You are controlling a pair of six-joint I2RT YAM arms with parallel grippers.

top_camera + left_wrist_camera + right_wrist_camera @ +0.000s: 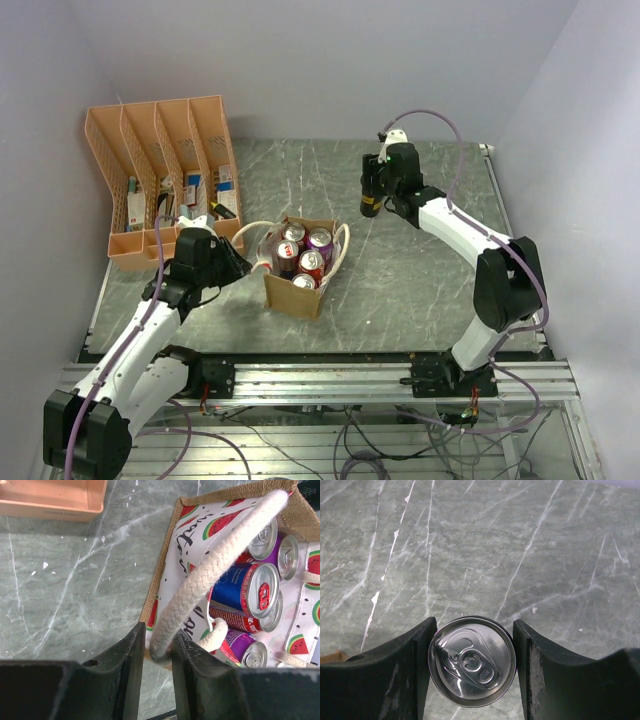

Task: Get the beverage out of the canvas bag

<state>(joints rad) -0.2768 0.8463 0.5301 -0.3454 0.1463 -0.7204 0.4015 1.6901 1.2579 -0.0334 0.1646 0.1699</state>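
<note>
1. the right hand (474, 630) is closed snug on a beverage can (472, 661), over the counter (485, 545) at about two o'clock from the canvas bag (296, 292).
2. the left hand (158, 635) pinches the bag's cream rope handle (210, 575) on its nine o'clock side.
3. other cans (311, 262) sit inside the bag.

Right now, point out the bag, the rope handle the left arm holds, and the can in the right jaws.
bag (292, 295): top view, front wall
rope handle (215, 564): left wrist view, middle of the loop
can (472, 661): right wrist view, lid
</note>
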